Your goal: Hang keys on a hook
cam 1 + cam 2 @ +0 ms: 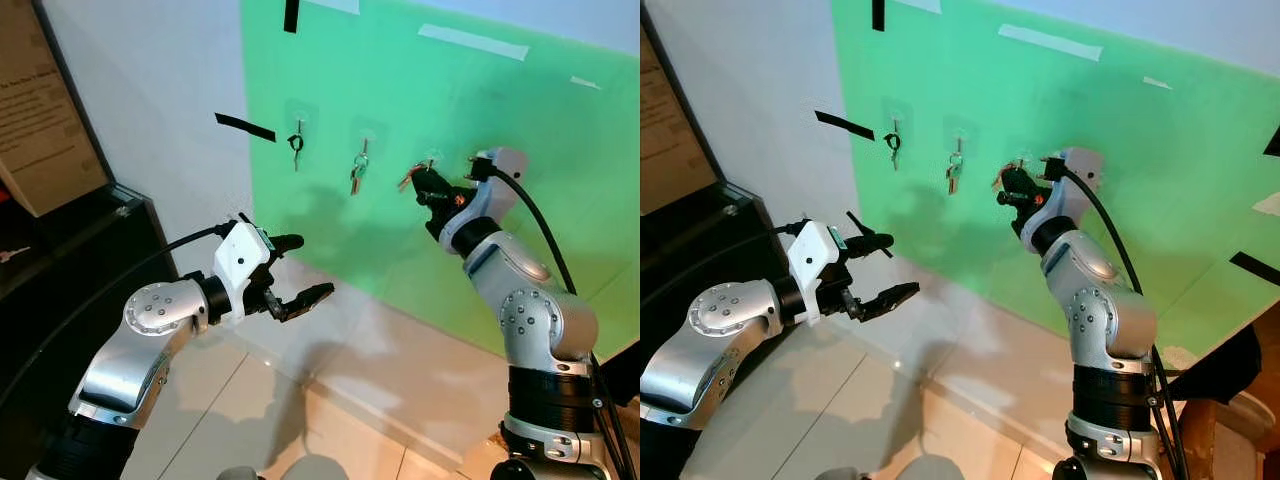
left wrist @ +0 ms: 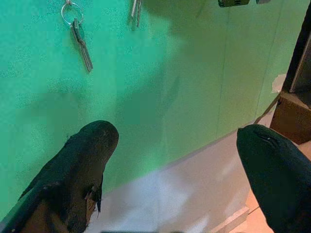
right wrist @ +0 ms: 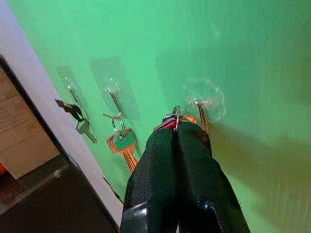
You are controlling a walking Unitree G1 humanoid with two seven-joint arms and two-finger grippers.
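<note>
Head stereo pair looks forward and slightly down at the green wall panel point(image 1: 450, 200) from a moderate standoff; both arms are in frame. The right eye's image is shifted sideways against the left eye's, same scene otherwise. Left wrist cam looks along the left gripper point(image 2: 177, 165) at the lower panel and pale floor point(image 2: 160, 194), farther back. Right wrist cam sits close to the wall, facing up along the right gripper point(image 3: 177, 133). All four views share the panel, but its row of hooks point(image 1: 956, 135) is cut off in the left wrist view.
</note>
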